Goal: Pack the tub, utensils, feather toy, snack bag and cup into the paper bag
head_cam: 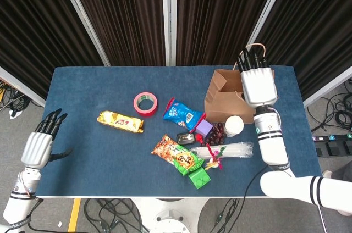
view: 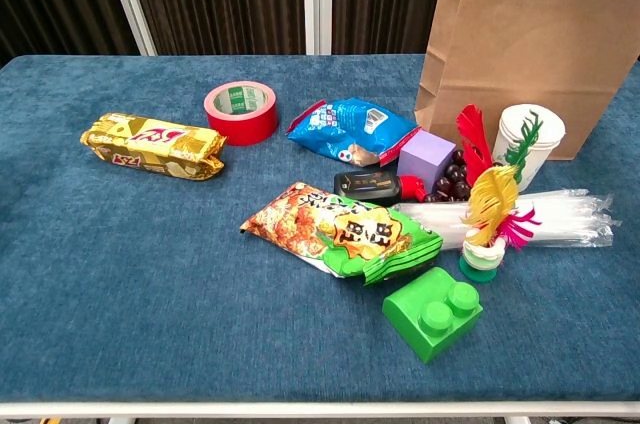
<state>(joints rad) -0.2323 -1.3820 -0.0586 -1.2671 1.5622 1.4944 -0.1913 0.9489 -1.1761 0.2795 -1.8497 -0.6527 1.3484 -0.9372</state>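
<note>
The paper bag [head_cam: 228,98] stands upright at the far right of the table [head_cam: 82,145], mouth up, and nearly everything bound for it lies just on its near side. The white cup [head_cam: 234,126] stands almost against the bag's near wall. Nearer than that, the clear packet of utensils [head_cam: 231,150] lies flat with its long axis running left to right, and the feather toy [head_cam: 215,157] stands upright on its small base at the packet's left end. The orange and green snack bag [head_cam: 177,154] lies further left, with a blue snack bag [head_cam: 183,114] beyond it. No tub shows on the table; whether it is already inside the bag cannot be told. The right hand [head_cam: 258,84] hangs over the bag's right edge, its back to the camera; its dark fingers [head_cam: 250,60] point away past the far rim and appear to hold nothing, though the palm side is hidden. The cup lies directly toward the near side from this hand, so the right arm is far better placed. The left hand [head_cam: 38,146] waits off the table's near left corner, loosely spread and empty, well apart from everything.
</note>
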